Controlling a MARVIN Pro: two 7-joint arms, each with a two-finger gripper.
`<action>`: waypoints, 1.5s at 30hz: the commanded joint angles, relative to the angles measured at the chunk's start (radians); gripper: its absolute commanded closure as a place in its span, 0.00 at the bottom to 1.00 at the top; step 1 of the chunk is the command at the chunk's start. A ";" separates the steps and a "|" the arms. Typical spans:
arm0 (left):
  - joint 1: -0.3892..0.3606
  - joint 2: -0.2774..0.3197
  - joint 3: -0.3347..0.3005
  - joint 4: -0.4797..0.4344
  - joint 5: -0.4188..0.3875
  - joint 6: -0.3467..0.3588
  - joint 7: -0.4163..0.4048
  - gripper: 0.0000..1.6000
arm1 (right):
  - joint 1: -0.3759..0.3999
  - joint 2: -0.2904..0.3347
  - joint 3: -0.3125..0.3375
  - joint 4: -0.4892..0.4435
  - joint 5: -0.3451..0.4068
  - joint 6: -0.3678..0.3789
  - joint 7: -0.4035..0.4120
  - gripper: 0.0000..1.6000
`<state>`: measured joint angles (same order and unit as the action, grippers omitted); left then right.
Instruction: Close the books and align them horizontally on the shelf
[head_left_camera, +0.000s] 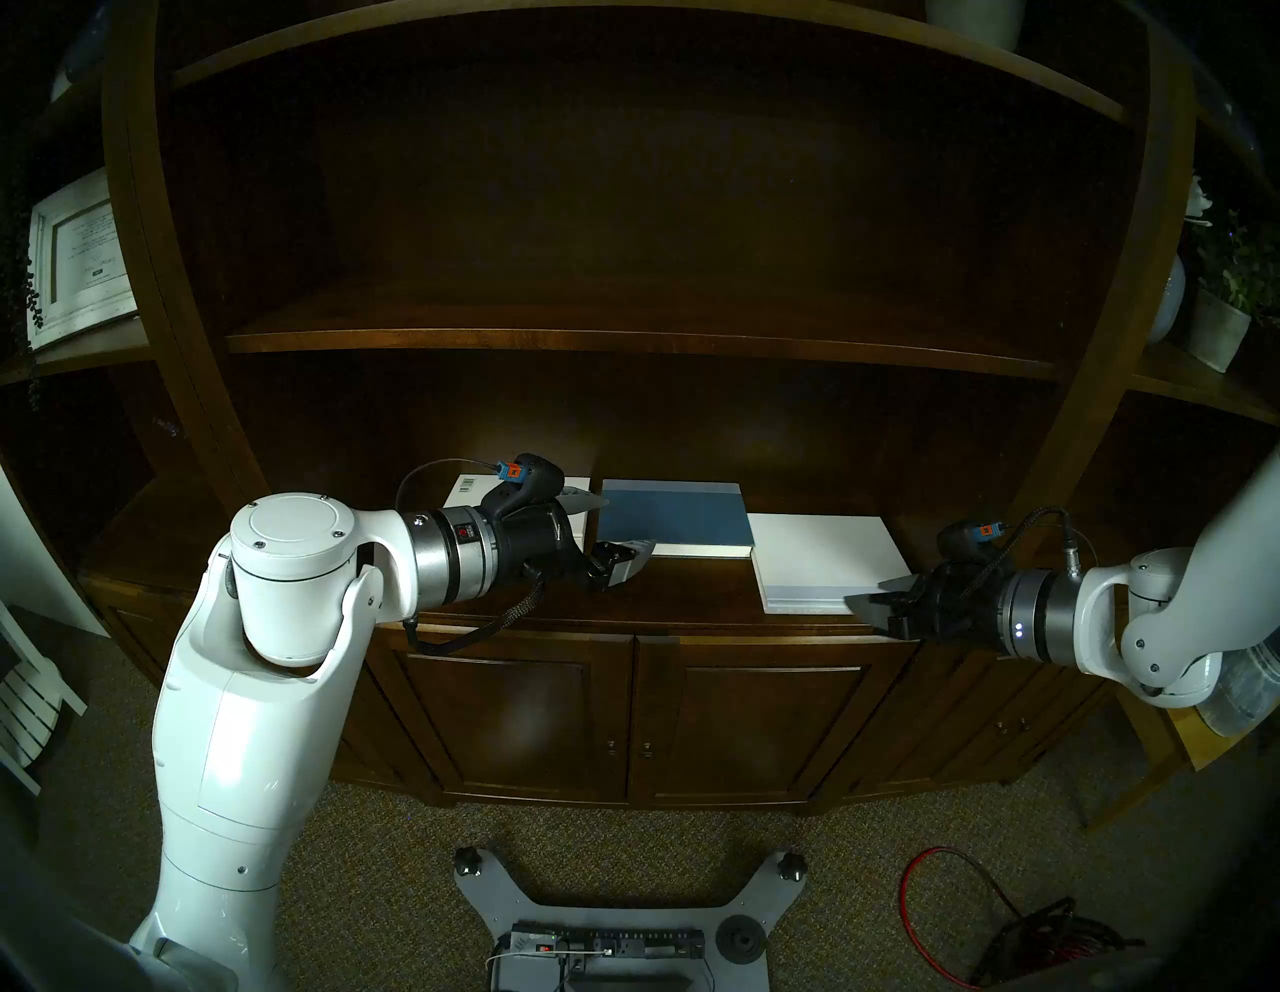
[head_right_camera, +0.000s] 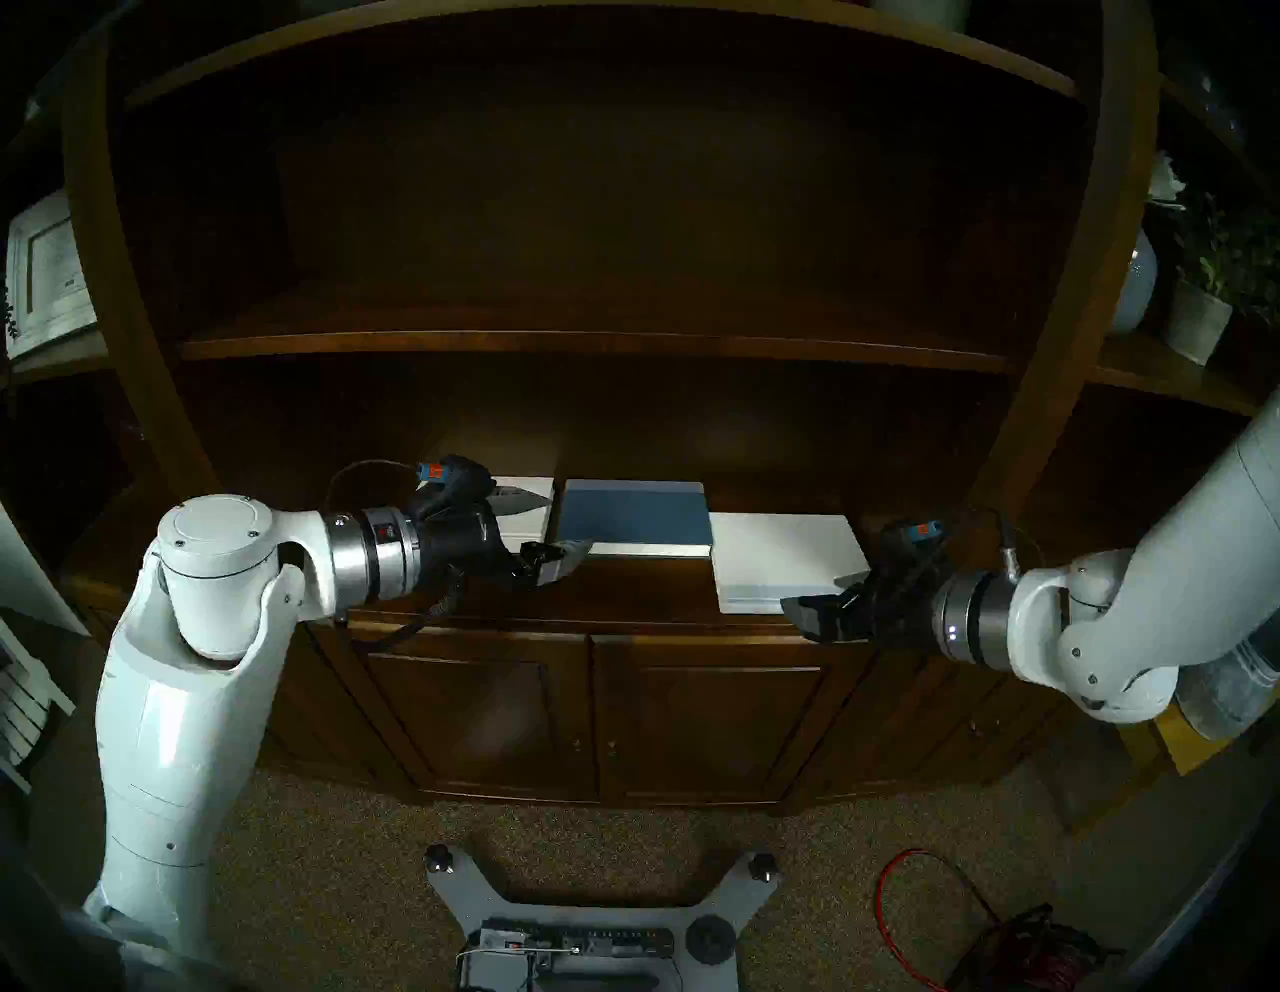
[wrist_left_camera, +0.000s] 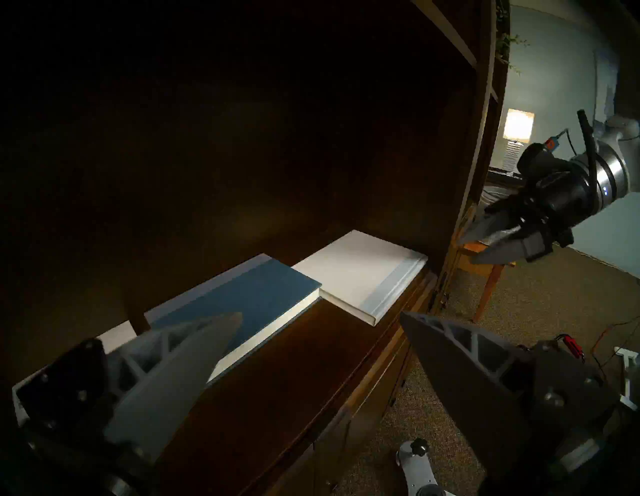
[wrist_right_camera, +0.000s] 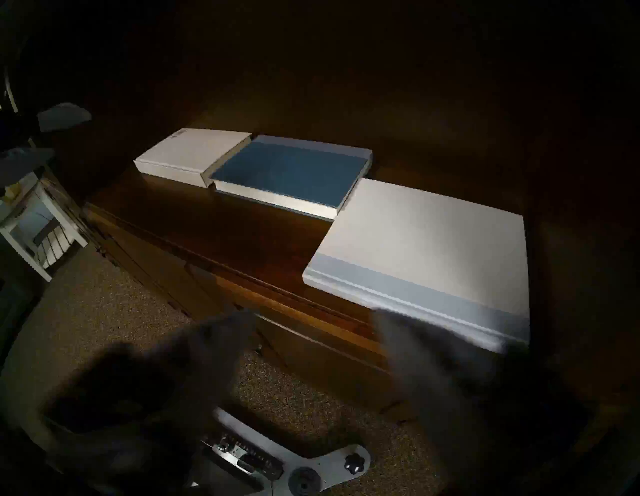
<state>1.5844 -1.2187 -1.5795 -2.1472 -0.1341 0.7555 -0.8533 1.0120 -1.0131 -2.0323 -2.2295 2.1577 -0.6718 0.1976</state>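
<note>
The bookcase (head_left_camera: 623, 208) of dark brown wood filled most of the head view, w/ its deep lower shelf (head_left_camera: 679, 589) just above the panelled cabinet doors (head_left_camera: 748, 727). All 3 books lay flat and closed on this shelf, in a row from left to right. The biggest one, the large white book (head_left_camera: 824, 554) w/ a grey-blue strip along its front edge, was at the right end and sat nearer to the shelf's front edge than the other two. The blue book (head_left_camera: 675, 516) w/ a pale band at the back was in the middle, its right edge just beside the large white book; whether they touched I cannot tell. The small white book (head_left_camera: 471, 488) w/ a barcode was at the left, just beside the blue one and partly hidden behind the left arm. The left gripper (head_left_camera: 606, 530) hung over the shelf in front of the small white and blue books, its two fingers spread wide apart, nothing between them. The right gripper (head_left_camera: 874, 604) was at the front right corner of the large white book, approx. at the shelf's edge; its fingers stood a little apart w/ a narrow gap, holding nothing, and they were blurred in the right wrist view.
</note>
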 joint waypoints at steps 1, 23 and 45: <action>-0.020 -0.004 -0.004 -0.026 -0.007 -0.009 -0.006 0.00 | -0.065 0.016 -0.042 0.105 -0.017 0.021 0.011 0.00; -0.020 -0.008 -0.007 -0.025 -0.002 -0.009 -0.013 0.00 | -0.247 -0.013 0.179 0.210 0.088 0.224 -0.090 0.00; -0.020 -0.010 -0.008 -0.025 0.000 -0.009 -0.016 0.00 | -0.380 -0.114 0.420 0.265 0.305 0.320 -0.384 0.00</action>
<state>1.5857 -1.2258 -1.5828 -2.1481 -0.1323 0.7550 -0.8711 0.6583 -1.0840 -1.6704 -2.0010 2.4212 -0.3550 -0.1128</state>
